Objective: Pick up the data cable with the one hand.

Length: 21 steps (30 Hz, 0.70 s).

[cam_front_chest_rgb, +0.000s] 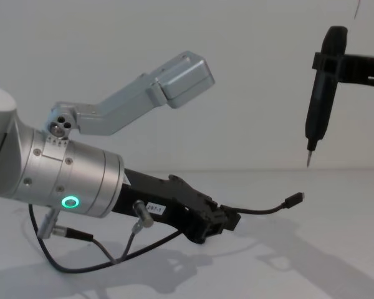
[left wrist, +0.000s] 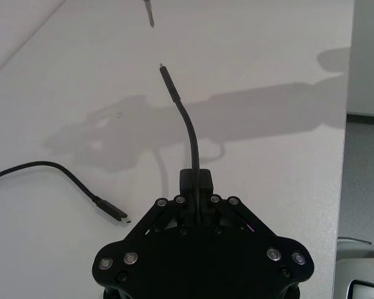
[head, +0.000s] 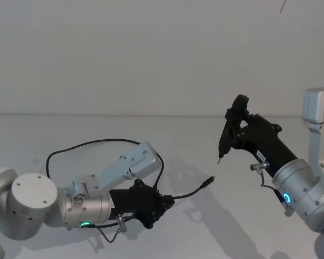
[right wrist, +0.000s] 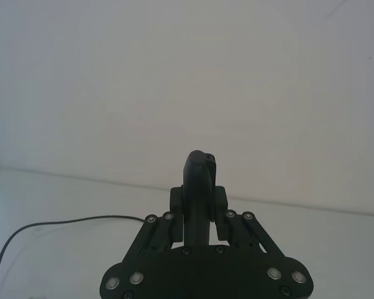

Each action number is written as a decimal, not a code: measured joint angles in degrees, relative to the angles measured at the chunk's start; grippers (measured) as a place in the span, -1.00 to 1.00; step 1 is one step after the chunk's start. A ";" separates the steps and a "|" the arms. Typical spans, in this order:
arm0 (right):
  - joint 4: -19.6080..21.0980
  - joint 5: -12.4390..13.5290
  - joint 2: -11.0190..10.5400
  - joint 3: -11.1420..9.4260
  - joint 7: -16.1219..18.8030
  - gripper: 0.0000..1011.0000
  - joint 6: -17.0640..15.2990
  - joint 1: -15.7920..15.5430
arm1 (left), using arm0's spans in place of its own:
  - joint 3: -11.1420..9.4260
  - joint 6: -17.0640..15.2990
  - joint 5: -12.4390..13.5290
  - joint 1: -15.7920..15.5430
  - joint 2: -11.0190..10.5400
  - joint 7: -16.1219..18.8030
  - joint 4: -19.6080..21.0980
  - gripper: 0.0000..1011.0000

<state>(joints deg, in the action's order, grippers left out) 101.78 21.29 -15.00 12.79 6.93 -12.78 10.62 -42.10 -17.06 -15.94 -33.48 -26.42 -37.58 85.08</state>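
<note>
Two arms in play. Far left, the cable (head: 97,142) runs in a wide loop on the table (head: 216,237) behind the left arm. In the left wrist view its other plug (left wrist: 115,213) lies flat on the white top, just beside the gripper body.

Next, the left gripper (head: 164,203) is low over the table with its wrist ring glowing green. Its fingers are clenched on the cable a short way back from the front plug (head: 209,179). The chest view has the same grip (cam_front_chest_rgb: 227,222): the cable (cam_front_chest_rgb: 268,210) leaves the fingertips and curves up. The front plug (cam_front_chest_rgb: 294,199) is raised clear of the table, its shadow below it. From the left wrist, the cable (left wrist: 190,128) rises straight out of the closed fingers (left wrist: 196,180).

To the right, the tool (head: 225,141) hangs point down, its metal tip just above and beside that raised plug, not touching.

Far right, the right gripper (head: 236,123) is up high, grasping the tool near its top. The right wrist view shows its fingers (right wrist: 199,202) clamped on the tool (right wrist: 199,171).
</note>
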 joint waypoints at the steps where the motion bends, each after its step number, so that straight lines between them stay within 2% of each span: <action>1: -0.23 -0.11 0.09 0.05 0.00 -0.45 -0.07 0.07 | 0.01 0.00 0.01 0.00 -0.02 0.00 0.03 -0.92; 21: -1.28 -1.17 0.41 -0.07 0.96 -0.45 -0.68 -0.32 | 0.14 0.10 0.05 0.08 -0.22 0.00 0.33 -0.92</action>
<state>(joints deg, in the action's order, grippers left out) 100.50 20.12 -14.58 12.72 7.89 -13.46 10.30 -41.97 -16.96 -15.89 -33.41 -26.64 -37.58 85.41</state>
